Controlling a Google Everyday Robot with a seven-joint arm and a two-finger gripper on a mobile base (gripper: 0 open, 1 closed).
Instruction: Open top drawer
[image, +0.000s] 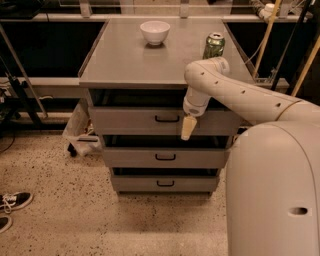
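The top drawer (130, 120) is the widest grey drawer, right under the cabinet's grey top (125, 60). Its small black loop handle (167, 119) sits mid-front. The drawer front stands about flush with the cabinet, with a dark gap above it. My gripper (188, 128) hangs tan tip down from the white arm (235, 90), in front of the drawer front, just right of the handle and a little lower. It does not touch the handle.
A white bowl (155, 31) and a green can (214, 45) stand on the cabinet top. The middle drawer (130, 158) and bottom drawer (135, 183) lie below. My white body (275, 190) fills the right. Shoes (12, 201) and a bag (79, 125) lie left.
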